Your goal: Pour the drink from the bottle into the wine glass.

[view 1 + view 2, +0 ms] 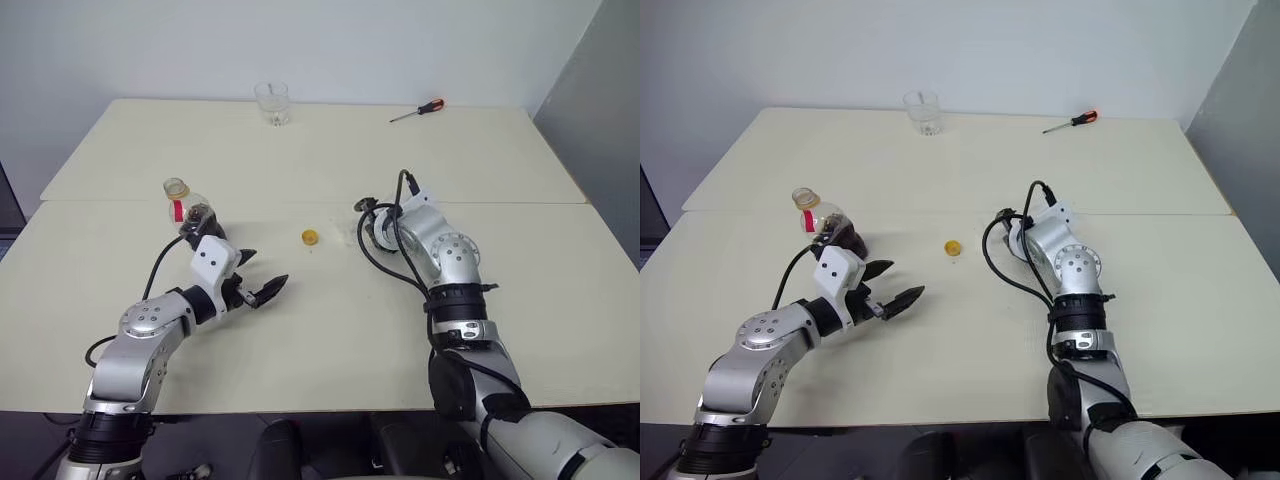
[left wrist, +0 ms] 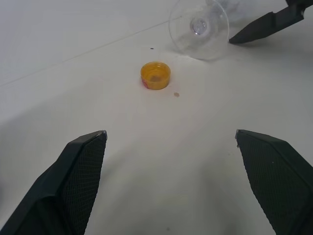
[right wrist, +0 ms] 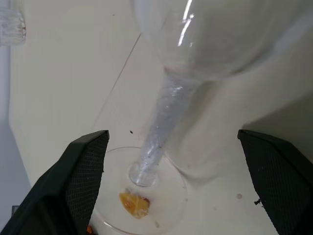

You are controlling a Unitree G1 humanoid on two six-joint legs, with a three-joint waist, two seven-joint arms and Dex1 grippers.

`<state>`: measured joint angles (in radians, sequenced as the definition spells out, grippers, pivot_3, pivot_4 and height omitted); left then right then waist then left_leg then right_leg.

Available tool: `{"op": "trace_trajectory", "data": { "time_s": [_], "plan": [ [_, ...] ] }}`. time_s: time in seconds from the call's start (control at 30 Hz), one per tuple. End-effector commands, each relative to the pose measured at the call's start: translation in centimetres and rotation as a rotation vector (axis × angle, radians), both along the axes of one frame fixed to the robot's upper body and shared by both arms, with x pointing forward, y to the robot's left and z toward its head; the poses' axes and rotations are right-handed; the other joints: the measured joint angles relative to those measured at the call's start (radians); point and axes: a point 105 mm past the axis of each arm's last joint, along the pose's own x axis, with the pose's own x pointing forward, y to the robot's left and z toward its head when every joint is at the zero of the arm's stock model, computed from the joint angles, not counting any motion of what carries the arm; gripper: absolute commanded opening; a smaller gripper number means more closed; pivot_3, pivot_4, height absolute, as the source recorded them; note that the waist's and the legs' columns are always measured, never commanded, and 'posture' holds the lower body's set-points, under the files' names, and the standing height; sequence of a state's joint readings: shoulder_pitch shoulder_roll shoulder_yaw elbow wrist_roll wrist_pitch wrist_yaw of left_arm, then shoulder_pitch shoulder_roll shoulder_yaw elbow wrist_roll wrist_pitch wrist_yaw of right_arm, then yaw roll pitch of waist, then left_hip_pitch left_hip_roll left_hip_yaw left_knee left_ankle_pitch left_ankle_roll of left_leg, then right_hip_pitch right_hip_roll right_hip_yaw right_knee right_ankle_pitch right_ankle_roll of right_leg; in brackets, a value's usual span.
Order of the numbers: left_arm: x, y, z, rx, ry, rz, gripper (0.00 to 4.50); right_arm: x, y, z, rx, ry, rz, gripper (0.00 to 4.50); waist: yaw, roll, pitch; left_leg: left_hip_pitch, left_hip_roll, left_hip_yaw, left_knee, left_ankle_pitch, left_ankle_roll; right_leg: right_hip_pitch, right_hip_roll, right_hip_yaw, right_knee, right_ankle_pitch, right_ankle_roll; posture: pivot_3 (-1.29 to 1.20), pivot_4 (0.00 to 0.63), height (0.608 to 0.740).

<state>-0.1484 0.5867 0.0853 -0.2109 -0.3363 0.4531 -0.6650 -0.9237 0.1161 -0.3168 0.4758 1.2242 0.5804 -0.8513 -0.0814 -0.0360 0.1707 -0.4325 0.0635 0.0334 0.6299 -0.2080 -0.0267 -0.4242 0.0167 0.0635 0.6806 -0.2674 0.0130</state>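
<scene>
Right gripper, fingers spread, straddles the clear stemmed wine glass, probably to grasp it. Left gripper open, empty; uncapped clear squat cola bottle stands behind it.

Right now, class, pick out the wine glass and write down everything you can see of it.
The wine glass is clear and looks like glass: a rounded bowl, a slim stem and a round foot. It appears empty and lies on its side on the cream table, near its middle, just beyond the right end effector, whose black fingers stand open on either side of the stem without touching it. The loose yellow cap lies apart on the table, on the glass's left. Only the table touches the glass.
</scene>
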Motion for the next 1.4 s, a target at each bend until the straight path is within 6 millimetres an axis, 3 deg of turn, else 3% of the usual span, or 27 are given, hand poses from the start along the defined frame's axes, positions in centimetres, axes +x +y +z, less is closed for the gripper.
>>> {"op": "trace_trajectory", "data": {
  "time_s": [0.03,0.23,0.37,0.6,0.73,0.87,1.0,1.17,1.4],
  "plan": [
    [-0.2,0.0,1.1,0.006,-0.043,-0.006,4.50,0.9,0.1,0.7,-0.012,-0.044,-0.012,3.54,0.000,0.000,0.000,0.000,0.000,0.000,0.000,0.000,0.000,0.000,0.000,0.000,0.000,0.000,0.000,0.00,0.150,0.740],
    [-0.2,0.1,1.1,0.008,-0.043,0.000,4.50,1.6,0.1,0.7,-0.033,-0.063,-0.016,1.34,0.000,0.000,0.000,0.000,0.000,0.000,0.000,0.000,0.000,0.000,0.000,0.000,0.000,0.000,0.000,0.00,0.150,0.740],
    [-0.3,0.2,1.1,0.009,-0.042,0.004,4.50,1.8,-0.3,2.0,-0.094,-0.145,0.008,0.16,0.001,0.000,0.000,0.000,0.000,0.000,0.000,0.000,0.000,0.000,0.000,0.000,0.000,0.000,0.000,0.00,0.150,0.740],
    [-0.2,0.0,1.1,0.007,-0.043,0.000,4.50,2.3,-1.5,6.9,-0.419,-0.531,0.055,0.13,0.006,0.000,0.000,0.000,-0.001,0.000,0.000,0.000,0.000,0.000,0.000,0.000,-0.001,0.000,0.000,0.00,0.150,0.740],
    [0.0,-0.2,1.1,0.004,-0.047,-0.006,4.50,1.9,-0.6,8.5,-0.659,-0.797,0.070,0.13,0.003,0.000,0.000,0.000,-0.001,0.000,-0.001,0.000,0.000,-0.001,0.000,0.001,-0.001,0.000,0.000,0.00,0.150,0.740],
    [0.3,-0.6,1.3,-0.001,-0.055,-0.017,4.50,1.6,1.7,7.6,-0.866,-1.003,0.126,0.13,0.000,0.000,0.000,0.000,-0.001,0.000,-0.001,0.000,0.000,-0.001,0.001,0.000,0.001,0.000,0.000,0.00,0.150,0.740],
    [0.5,-0.7,1.6,-0.006,-0.067,-0.018,4.50,1.7,3.5,6.8,-0.899,-1.089,0.163,0.13,0.000,0.000,0.000,0.001,-0.001,0.001,0.000,0.000,0.000,-0.001,0.002,0.000,0.001,0.000,0.000,0.00,0.150,0.740],
    [0.8,-0.3,3.2,-0.069,-0.126,0.013,4.50,1.6,4.1,6.2,-0.931,-1.156,0.171,0.13,0.002,0.000,0.000,0.000,0.000,0.001,0.000,0.000,-0.001,-0.001,0.000,0.001,0.001,0.000,0.000,0.00,0.150,0.740],
    [1.0,0.2,5.4,-0.120,-0.210,0.054,4.50,1.3,4.0,3.0,-0.936,-1.138,0.242,0.13,0.005,0.000,0.000,0.001,-0.001,0.001,0.001,0.000,-0.001,0.000,-0.001,0.002,0.000,0.001,0.001,0.00,0.150,0.740]
  ]
}}
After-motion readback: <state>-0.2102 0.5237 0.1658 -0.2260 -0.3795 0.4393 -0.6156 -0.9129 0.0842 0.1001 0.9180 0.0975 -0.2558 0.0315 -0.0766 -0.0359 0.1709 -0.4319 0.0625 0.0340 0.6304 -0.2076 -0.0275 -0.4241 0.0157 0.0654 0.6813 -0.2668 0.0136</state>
